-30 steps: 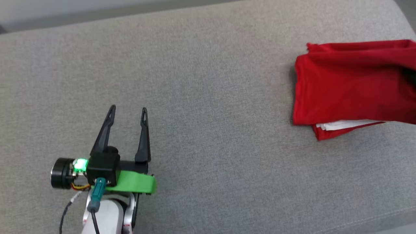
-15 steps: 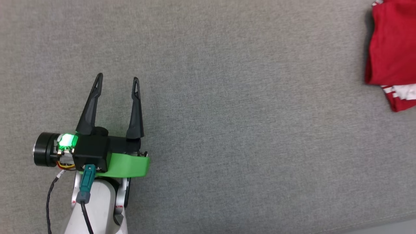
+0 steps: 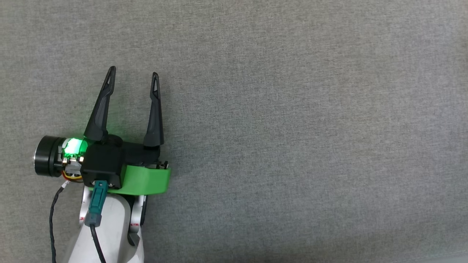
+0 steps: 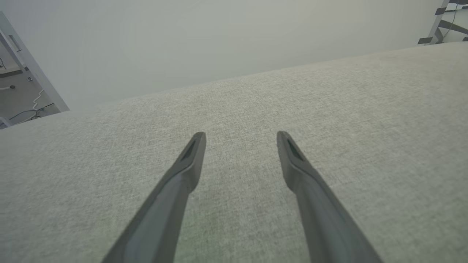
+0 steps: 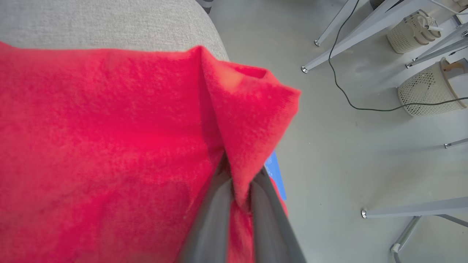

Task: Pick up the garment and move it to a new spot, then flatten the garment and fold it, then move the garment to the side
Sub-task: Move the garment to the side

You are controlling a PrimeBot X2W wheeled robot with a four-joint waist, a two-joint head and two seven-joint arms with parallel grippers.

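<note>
Since 0.5 s ago the head cam has swung away from the garment, which then lay at that view's right edge; the L gripper's fingers are spread just as before.

R gripper (image 5: 239, 182), right wrist view: its two dark fingers (image 5: 212, 219) rise from the bottom edge and are clamped on a pinched ridge of the garment (image 5: 109, 146), with red cloth squeezed between them. From the pinch, a fold runs up to a peaked corner. The rest of the garment is plain red and spreads across the left and centre of this view. It lies over the rounded end of a grey fabric cushion (image 5: 109, 22), seen along the top left. A small blue item (image 5: 276, 175) peeks out just beside the fingers, partly hidden; can't tell what it is. Beyond is pale floor (image 5: 329, 146) with slanted metal legs (image 5: 347, 40), a thin black cable (image 5: 351, 104) and two cream mesh baskets (image 5: 427, 87) at far right.

L gripper (image 3: 133, 71), head view: lower left, fingers pointing up and apart, nothing between them. It has a black body, a lit green LED and a green bracket. Grey cushion (image 3: 292, 128) lies all around it.

L gripper (image 4: 241, 134), left wrist view: fingers spread over bare grey cushion (image 4: 365, 109), with a pale wall behind.
</note>
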